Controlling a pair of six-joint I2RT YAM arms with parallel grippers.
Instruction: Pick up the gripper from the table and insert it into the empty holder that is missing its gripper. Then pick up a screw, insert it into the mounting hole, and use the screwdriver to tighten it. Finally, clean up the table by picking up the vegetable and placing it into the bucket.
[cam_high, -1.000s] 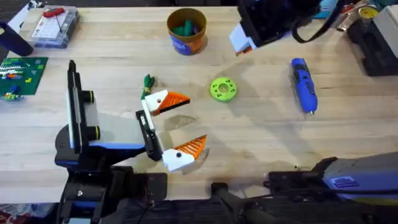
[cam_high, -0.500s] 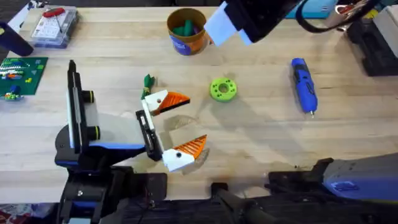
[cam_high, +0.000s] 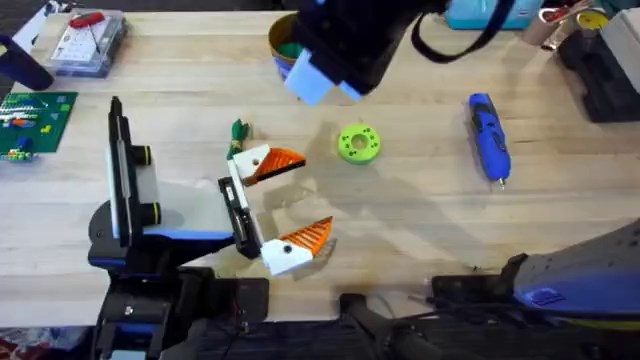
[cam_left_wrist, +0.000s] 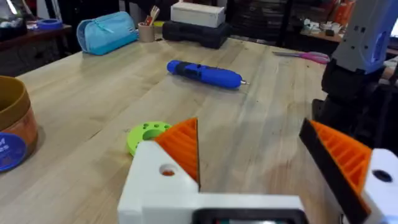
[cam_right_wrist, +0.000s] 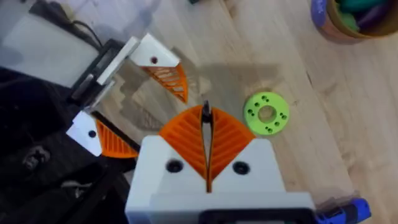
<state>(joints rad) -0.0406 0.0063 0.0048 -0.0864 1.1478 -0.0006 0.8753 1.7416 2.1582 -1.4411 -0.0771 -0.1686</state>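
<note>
The left arm stays low on its own side of the table, with its black links folded near the base and its white two-finger gripper with orange ribbed pads (cam_high: 282, 205) pointing toward the middle. Its fingers are spread wide, one orange pad (cam_left_wrist: 181, 144) well apart from the other in the left wrist view, with nothing between them. The right arm is stretched way across, reaching up and over to the far middle of the table, so its dark wrist shows big and blurry in the overhead. Its white gripper with orange ribbed pads (cam_right_wrist: 206, 140) has both pads nearly together, with a narrow slit visible between them and a small dark thing pinched at the tips.
</note>
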